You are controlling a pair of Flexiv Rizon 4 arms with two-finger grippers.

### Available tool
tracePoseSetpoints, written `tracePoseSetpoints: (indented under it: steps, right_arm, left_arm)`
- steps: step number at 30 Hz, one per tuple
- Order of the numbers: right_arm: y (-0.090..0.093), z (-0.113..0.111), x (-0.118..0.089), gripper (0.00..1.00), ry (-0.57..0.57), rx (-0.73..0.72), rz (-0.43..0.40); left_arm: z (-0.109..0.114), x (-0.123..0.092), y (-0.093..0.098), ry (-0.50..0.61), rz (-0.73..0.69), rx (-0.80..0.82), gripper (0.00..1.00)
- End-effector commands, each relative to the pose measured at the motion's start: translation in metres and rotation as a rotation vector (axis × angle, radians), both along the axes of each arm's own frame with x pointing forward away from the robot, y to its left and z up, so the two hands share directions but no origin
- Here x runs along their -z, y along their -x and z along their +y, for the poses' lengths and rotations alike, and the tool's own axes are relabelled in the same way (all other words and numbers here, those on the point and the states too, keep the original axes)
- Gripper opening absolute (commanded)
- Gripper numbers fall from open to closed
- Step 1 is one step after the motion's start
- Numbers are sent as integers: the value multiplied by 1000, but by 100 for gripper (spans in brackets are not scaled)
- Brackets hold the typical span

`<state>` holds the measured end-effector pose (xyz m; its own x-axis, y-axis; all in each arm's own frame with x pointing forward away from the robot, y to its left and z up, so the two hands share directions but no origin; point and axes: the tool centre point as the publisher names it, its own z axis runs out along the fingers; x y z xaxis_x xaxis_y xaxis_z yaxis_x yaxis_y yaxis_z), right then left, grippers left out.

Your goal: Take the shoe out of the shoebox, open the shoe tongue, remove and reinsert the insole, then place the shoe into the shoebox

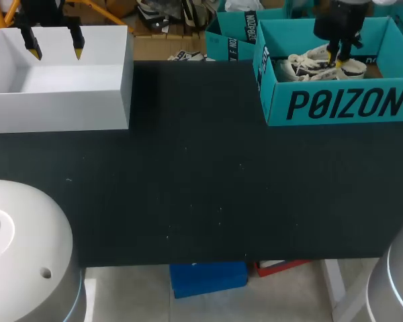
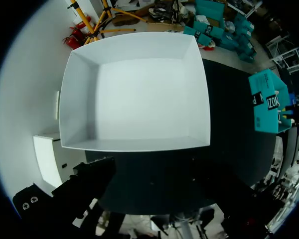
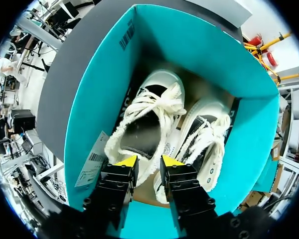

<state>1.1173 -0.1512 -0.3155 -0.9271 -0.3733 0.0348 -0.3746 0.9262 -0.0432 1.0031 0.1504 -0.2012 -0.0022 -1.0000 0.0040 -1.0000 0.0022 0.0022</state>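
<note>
Two white canvas shoes with dark insoles and frayed edges lie side by side in the teal shoebox [image 1: 336, 104] at the table's back right. My right gripper [image 3: 149, 162] is moving down into the shoebox [image 3: 97, 99], its yellow tips over the heel wall of one shoe [image 3: 149, 109]; both fingers are still above the shoes. The white heel edge shows in the narrow gap, but the gripper is not yet shut on it. In the head view the right gripper [image 1: 340, 62] hides part of the shoes [image 1: 307, 66]. My left gripper [image 1: 55, 49] hangs open over the white box.
An open white box [image 1: 60, 111] with nothing in it stands at the back left, and the left wrist view looks straight down into this box [image 2: 139, 89]. The black table top [image 1: 201, 188] stretches between the two boxes and toward the front edge.
</note>
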Motion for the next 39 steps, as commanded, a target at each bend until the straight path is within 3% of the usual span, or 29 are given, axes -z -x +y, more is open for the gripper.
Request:
tracePoseSetpoints:
  steps: [1,16,35,38,39]
  right_arm:
    - [-5,3,20,27,-10,11,4]
    - [-23,6,52,25,-26,54,-7]
    - [-18,12,98,22,-20,119,0]
    - [-16,13,104,18,-17,127,2]
    - [-15,13,104,11,-13,132,3]
  left_arm:
    - [0,-1,1,-3,1,-1,100]
    - [0,-1,1,-3,1,-1,100]
    - [0,-1,1,-3,1,-1,100]
    - [0,-1,1,-3,1,-1,100]
    - [0,-1,1,-3,1,-1,100]
